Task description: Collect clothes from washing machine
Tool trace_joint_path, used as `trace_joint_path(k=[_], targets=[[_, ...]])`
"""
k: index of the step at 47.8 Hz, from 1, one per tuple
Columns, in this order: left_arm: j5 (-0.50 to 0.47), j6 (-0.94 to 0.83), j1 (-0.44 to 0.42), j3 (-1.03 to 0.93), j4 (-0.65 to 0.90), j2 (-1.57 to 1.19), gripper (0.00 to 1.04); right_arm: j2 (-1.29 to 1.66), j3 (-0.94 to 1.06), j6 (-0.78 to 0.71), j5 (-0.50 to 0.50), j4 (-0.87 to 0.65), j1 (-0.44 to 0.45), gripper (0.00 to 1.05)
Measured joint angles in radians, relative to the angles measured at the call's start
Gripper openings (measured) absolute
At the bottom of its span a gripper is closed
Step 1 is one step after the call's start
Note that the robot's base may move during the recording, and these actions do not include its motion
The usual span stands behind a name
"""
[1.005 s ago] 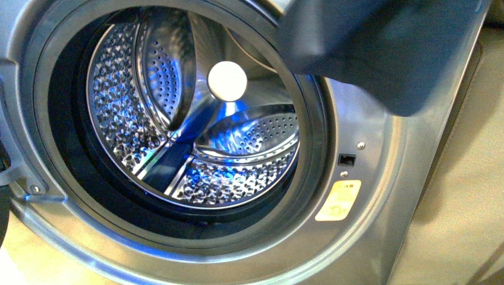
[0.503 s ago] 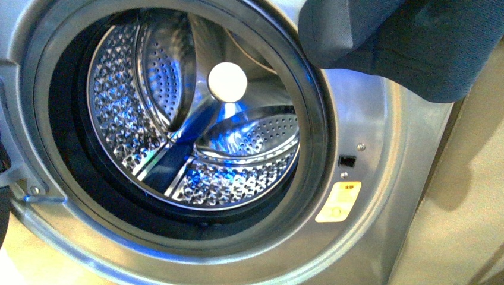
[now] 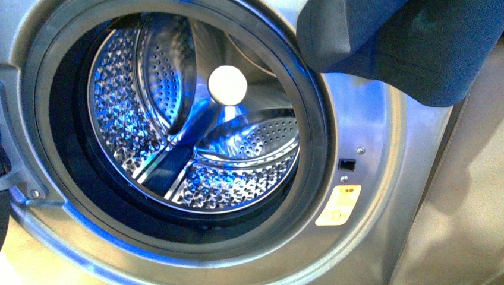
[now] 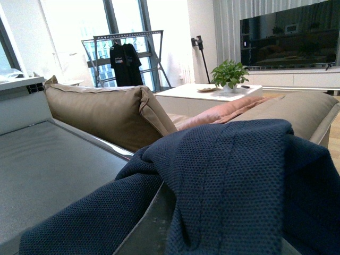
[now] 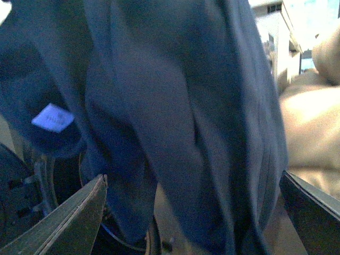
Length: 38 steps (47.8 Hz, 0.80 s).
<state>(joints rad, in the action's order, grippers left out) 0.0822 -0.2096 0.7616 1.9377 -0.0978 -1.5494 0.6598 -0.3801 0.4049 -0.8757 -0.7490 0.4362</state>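
Note:
The washing machine (image 3: 368, 119) fills the front view, its porthole open and the shiny perforated drum (image 3: 196, 119) bare inside. Dark navy clothes (image 3: 410, 47) hang at the upper right, in front of the machine's face and outside the drum. In the left wrist view the clothes (image 4: 239, 175) drape over my left gripper (image 4: 196, 218), which is shut on them; one grey finger (image 4: 146, 223) shows under the fabric. My right gripper (image 5: 194, 212) is open, its fingers (image 5: 69, 223) wide apart. The clothes (image 5: 175, 106) hang in front of them, showing a small white tag (image 5: 52, 118).
A yellow sticker (image 3: 339, 205) and a small black latch slot (image 3: 346, 164) sit right of the porthole. The left wrist view shows a grey flat surface (image 4: 48, 170), a tan sofa (image 4: 101, 111), a white low table (image 4: 212, 94) with a plant, and a drying rack (image 4: 127, 56).
The hanging clothes have shifted to the right across the top of the front view, uncovering more of the porthole rim. The drum and machine have not moved.

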Motion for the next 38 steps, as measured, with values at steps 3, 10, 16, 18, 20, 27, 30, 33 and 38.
trace_joint_path(k=[3,10,16,18,20,27,30,33,38], targets=[[0.0,0.0,0.0,0.0,0.0,0.0,0.14,0.076,-0.076,0.014,-0.022,-0.046,0.0,0.97],[0.0,0.0,0.0,0.0,0.0,0.0,0.14,0.252,-0.267,0.045,-0.104,-0.092,-0.01,0.97],[0.0,0.0,0.0,0.0,0.0,0.0,0.14,0.399,-0.421,0.092,-0.279,-0.104,-0.048,0.97],[0.0,0.0,0.0,0.0,0.0,0.0,0.14,0.438,-0.445,0.118,-0.338,-0.146,-0.068,0.97],[0.0,0.0,0.0,0.0,0.0,0.0,0.14,0.46,-0.453,0.147,-0.375,-0.176,-0.089,0.97],[-0.001,0.0,0.0,0.0,0.0,0.0,0.14,0.48,-0.455,0.215,-0.389,-0.263,-0.163,0.97],[-0.002,0.0,0.0,0.0,0.0,0.0,0.14,0.47,-0.455,0.243,-0.371,-0.269,-0.225,0.97],[-0.002,0.0,0.0,0.0,0.0,0.0,0.14,0.462,-0.455,0.255,-0.354,-0.264,-0.264,0.97],[-0.002,0.0,0.0,0.0,0.0,0.0,0.14,0.436,-0.454,0.289,-0.295,-0.265,-0.362,0.97]])
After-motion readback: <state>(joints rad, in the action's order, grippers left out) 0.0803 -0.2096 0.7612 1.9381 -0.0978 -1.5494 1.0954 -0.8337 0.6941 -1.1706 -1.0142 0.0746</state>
